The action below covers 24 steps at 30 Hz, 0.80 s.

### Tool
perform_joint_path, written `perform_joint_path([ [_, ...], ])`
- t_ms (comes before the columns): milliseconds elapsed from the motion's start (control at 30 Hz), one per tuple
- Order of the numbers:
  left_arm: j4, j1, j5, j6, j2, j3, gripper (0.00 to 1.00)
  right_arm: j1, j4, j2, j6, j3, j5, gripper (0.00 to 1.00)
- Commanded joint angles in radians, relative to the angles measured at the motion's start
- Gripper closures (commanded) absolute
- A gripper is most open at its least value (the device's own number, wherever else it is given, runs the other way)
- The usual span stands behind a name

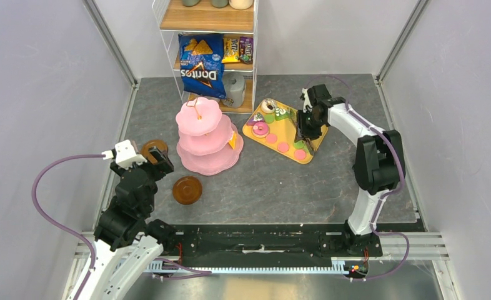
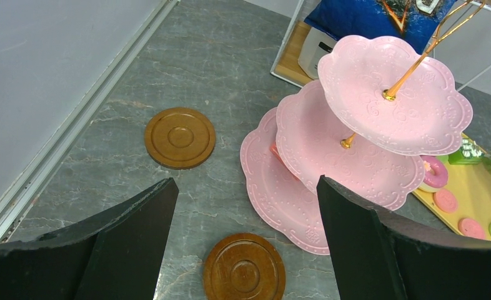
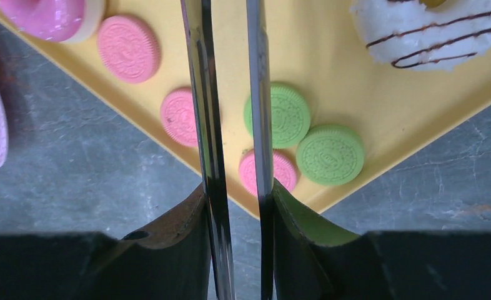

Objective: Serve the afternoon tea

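The pink three-tier stand (image 1: 200, 134) rises left of the middle of the table, with one small cake slice (image 1: 233, 141) on a lower tier. Right of it, a yellow tray (image 1: 290, 128) carries donuts, cake pieces and macarons. My right gripper (image 3: 233, 194) is shut on metal tongs (image 3: 202, 94), whose two blades hang apart just above the tray's near corner. Pink macarons (image 3: 179, 117) and green macarons (image 3: 290, 114) lie beneath the blades. My left gripper (image 2: 244, 181) is open and holds nothing, above the floor between two brown saucers (image 2: 180, 137) (image 2: 245, 269).
A wire shelf at the back holds a blue Doritos bag (image 1: 200, 65) and other snack packs. Grey walls close in the left and right sides. A pink donut (image 3: 43, 15) and a white iced donut (image 3: 430, 31) sit further in on the tray.
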<state>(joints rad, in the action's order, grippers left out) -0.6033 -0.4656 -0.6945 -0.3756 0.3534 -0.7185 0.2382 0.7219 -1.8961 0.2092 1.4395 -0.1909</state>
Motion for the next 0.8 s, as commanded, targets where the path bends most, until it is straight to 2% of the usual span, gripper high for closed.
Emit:
perform_joint_path([
  [0, 0.038, 0.008, 0.014, -0.013, 0.004, 0.002, 0.1, 0.001, -0.007, 0.1, 0.029, -0.02, -0.071, 0.59],
  [100, 0.037, 0.01, 0.014, -0.013, 0.004, 0.002, 0.1, 0.001, -0.003, 0.107, 0.027, -0.024, -0.076, 0.59],
  [333, 0.036, 0.009, 0.014, -0.015, 0.004, 0.001, 0.1, -0.006, -0.009, 0.114, 0.013, 0.013, 0.045, 0.59],
  [767, 0.036, 0.01, 0.012, -0.013, 0.006, 0.001, 0.1, -0.023, -0.002, -0.053, -0.021, 0.164, 0.033, 0.6],
])
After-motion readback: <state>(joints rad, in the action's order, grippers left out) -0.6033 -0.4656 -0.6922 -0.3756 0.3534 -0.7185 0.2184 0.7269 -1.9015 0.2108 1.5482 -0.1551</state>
